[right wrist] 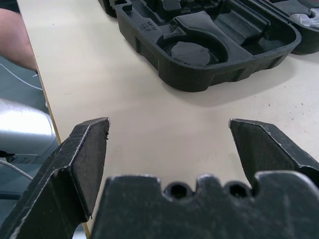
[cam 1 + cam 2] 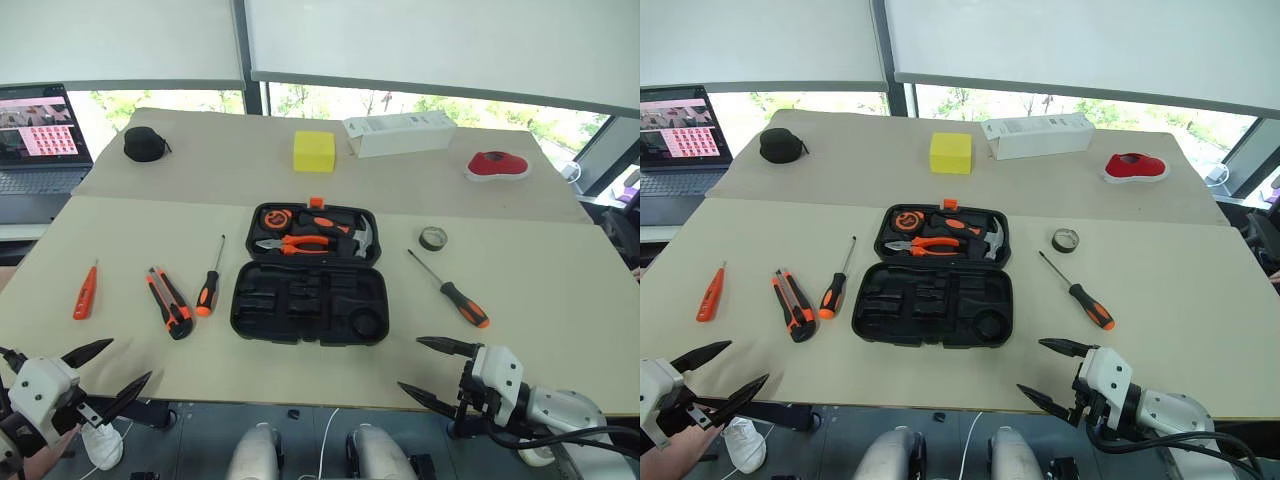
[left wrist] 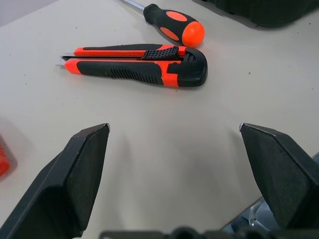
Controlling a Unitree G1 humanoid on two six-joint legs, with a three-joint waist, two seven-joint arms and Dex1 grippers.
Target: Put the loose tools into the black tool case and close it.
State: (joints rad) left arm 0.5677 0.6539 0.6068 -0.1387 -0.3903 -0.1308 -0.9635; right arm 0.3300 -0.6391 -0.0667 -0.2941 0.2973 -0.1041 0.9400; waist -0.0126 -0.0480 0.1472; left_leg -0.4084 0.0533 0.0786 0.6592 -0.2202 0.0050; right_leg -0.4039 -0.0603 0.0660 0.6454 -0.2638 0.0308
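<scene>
Case point(image 2: 308, 300) open; table point(image 2: 560, 290) edge near

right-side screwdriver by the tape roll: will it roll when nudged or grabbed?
Probably. The screwdriver has a rounded handle and thin shaft, lying flat on bare table, so a sideways nudge likely rolls it. It looks stiff and light. The slim shaft may slip; gripping the fatter handle seems safer.

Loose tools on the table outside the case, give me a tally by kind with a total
Orange-and-black screwdrivers: 2, one left of the black tool case at, one right of it at
Small all-orange screwdriver: 1
Utility knife: 1
Tape roll: 1
Total: 5
</scene>
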